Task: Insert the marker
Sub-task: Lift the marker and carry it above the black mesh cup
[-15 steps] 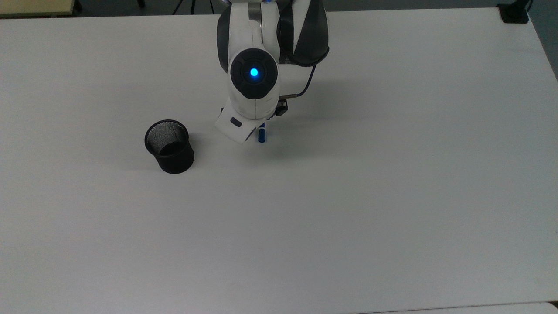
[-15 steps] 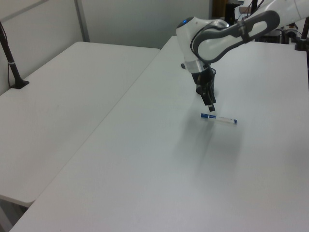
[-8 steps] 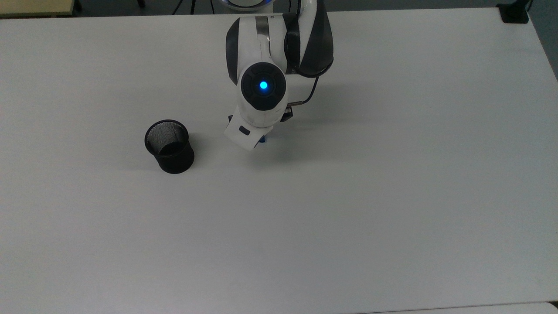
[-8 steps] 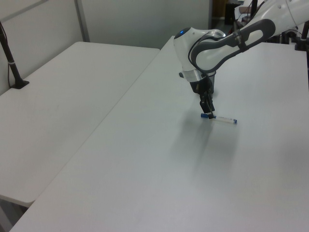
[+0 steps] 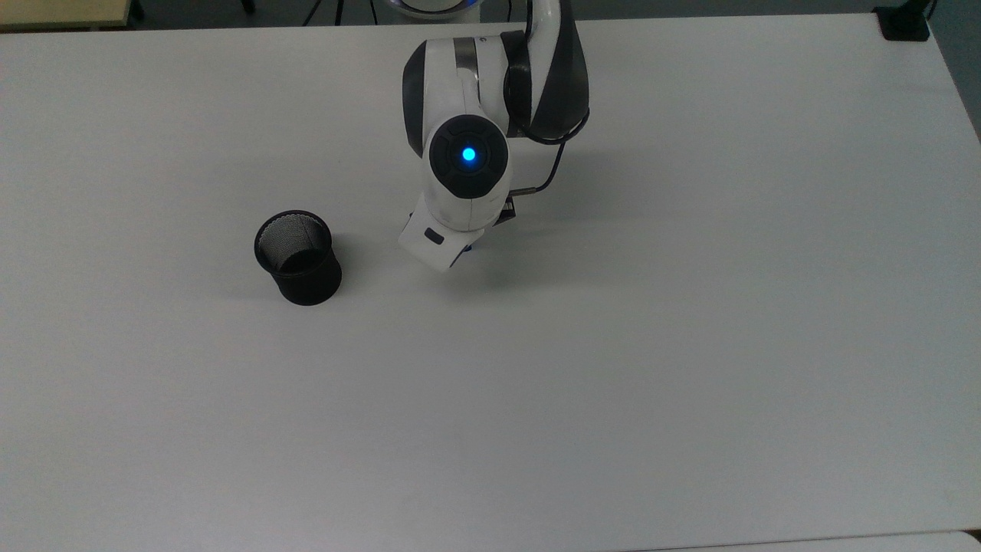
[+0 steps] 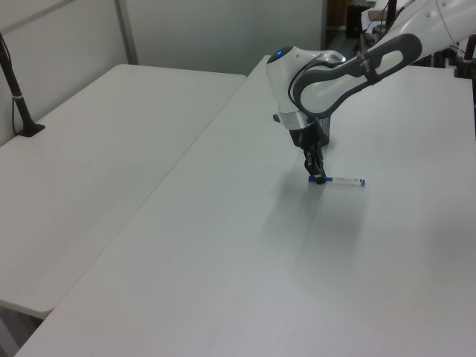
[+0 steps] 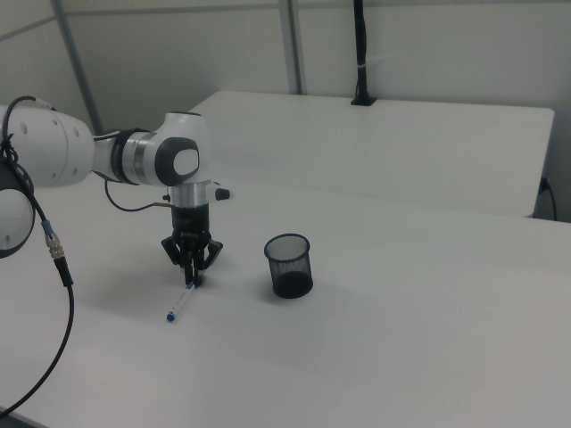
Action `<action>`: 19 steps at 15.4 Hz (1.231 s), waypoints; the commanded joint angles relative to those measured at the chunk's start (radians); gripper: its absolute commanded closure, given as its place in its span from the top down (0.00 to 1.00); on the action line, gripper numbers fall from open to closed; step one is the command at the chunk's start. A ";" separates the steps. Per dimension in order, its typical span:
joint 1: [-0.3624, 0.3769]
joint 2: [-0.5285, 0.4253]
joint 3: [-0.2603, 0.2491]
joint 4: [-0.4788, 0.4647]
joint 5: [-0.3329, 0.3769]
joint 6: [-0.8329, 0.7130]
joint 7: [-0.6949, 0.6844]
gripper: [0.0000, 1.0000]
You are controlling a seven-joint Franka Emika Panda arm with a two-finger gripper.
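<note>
Marker point(image 7: 182, 302) lies flat on the white table point(image 7: 401, 357), its blue cap end right under the claw point(image 7: 192, 276) and the white barrel trailing off toward the right view's lower left to a blue tip. The arm point(image 7: 134, 159) reaches in from the right view's left, wrist bent straight down, fingers pointing at the tabletop and straddling the cap end, parted, not yet clenched. Right of the claw in the right view, well apart, the black mesh cup point(image 7: 288, 265) stands upright.

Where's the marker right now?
In the right view, the marker lies flat on the white table, under the gripper, to the left of the black mesh cup.
</note>
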 commanded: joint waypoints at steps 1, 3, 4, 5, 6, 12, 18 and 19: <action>-0.005 -0.001 0.013 -0.005 -0.009 0.021 0.022 0.11; -0.006 -0.005 0.013 0.006 -0.006 0.010 0.023 0.02; -0.006 -0.013 0.011 0.020 -0.004 0.004 0.025 0.01; -0.009 -0.037 0.011 0.024 -0.004 0.001 0.023 0.00; -0.015 -0.068 0.011 0.024 -0.003 0.003 0.023 0.00; -0.144 -0.284 0.013 0.012 0.040 0.131 -0.001 0.00; -0.282 -0.326 0.005 -0.078 0.085 0.445 -0.052 0.00; -0.304 -0.332 0.005 -0.129 0.086 0.537 -0.064 0.00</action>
